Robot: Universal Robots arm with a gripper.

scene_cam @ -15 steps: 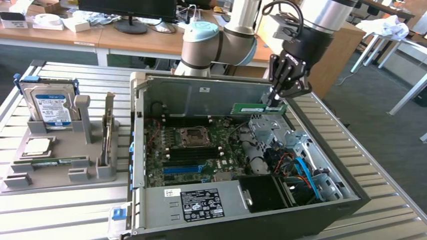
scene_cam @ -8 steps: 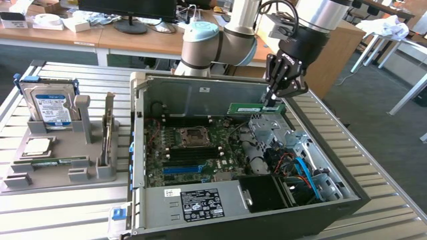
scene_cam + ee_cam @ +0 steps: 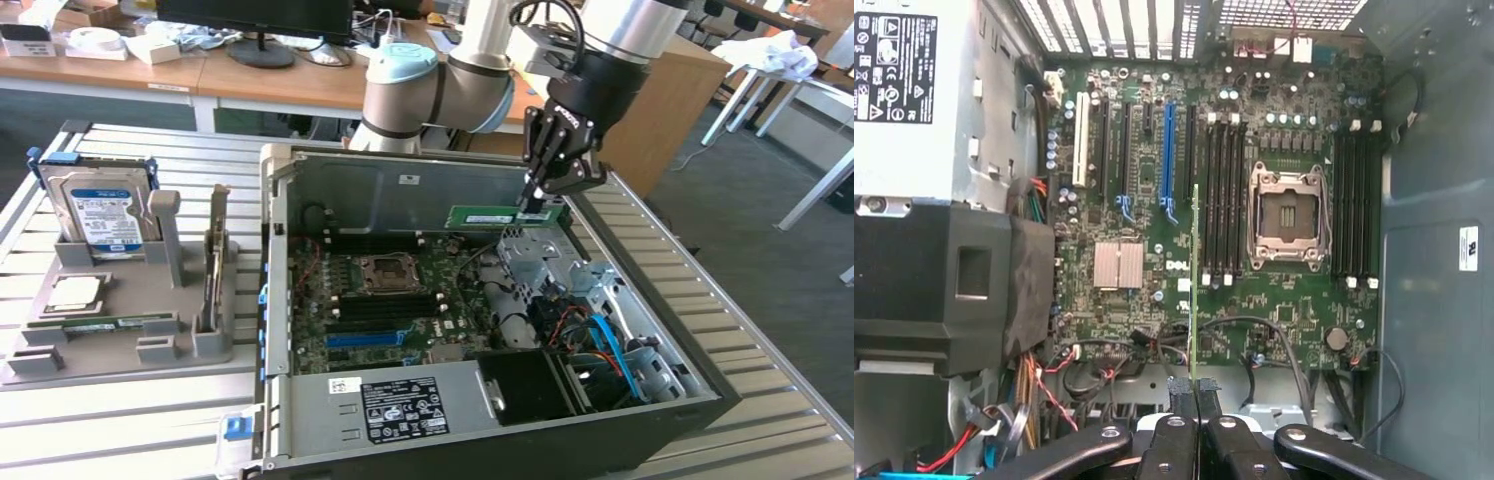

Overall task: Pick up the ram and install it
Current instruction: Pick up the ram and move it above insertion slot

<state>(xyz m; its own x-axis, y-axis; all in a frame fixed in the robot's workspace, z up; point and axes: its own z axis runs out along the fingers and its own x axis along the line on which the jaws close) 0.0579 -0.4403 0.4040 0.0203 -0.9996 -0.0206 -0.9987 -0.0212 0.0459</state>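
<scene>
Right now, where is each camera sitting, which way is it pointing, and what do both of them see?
Exterior view: off the arm, raised beside the table, looking down into the open computer case; shows the arm and the gripper holding the ram.
Wrist view: on the wrist, looking down the gripper at the motherboard; its fingers clamp the ram, seen edge-on.
Shared: the gripper, the ram, the motherboard and its processor socket.

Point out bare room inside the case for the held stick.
Free: the empty memory slots on both sides of the CPU socket. Crowded: cables beside the power supply. The gripper holds the ram above the motherboard.
</scene>
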